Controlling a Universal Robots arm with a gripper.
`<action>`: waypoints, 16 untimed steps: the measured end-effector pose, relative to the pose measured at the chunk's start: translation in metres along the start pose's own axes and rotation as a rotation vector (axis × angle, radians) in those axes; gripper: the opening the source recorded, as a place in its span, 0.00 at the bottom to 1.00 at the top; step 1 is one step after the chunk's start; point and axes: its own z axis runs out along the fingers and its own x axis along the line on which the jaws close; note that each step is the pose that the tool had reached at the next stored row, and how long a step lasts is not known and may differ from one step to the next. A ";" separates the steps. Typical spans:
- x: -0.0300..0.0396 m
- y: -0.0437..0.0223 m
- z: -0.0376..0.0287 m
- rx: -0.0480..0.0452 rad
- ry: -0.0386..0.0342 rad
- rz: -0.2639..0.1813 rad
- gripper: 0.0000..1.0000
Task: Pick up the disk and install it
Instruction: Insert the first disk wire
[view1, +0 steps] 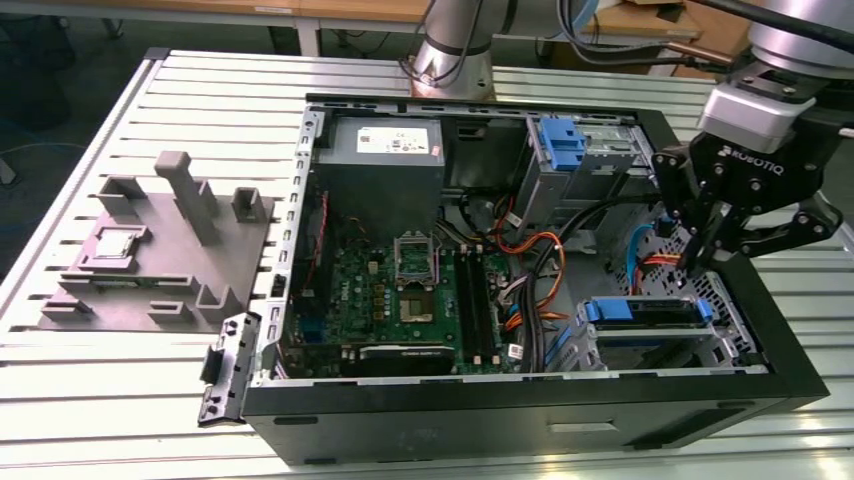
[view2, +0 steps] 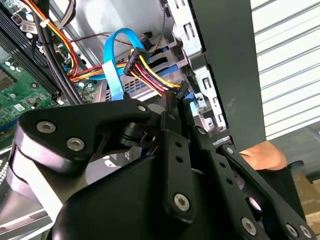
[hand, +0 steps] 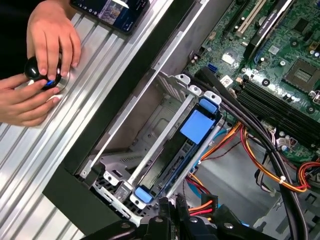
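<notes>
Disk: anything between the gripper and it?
Nothing sits directly over it. The gripper hangs above the disk, which lies in its cage; loose cables run close beside the disk and near the gripper.

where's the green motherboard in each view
Exterior view: motherboard in the case, toward the exterior view's left.
Second wrist view: motherboard beside the black cables.
First wrist view: motherboard beyond the drive cage.
Shared landmark: orange-yellow wires.
</notes>
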 end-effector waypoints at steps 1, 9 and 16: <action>0.0001 0.0002 0.0006 -0.0012 -0.0005 0.006 0.17; -0.0002 0.0001 0.0033 -0.0237 -0.0093 0.117 0.17; -0.0006 0.0000 0.0048 -0.0423 -0.0165 0.221 0.17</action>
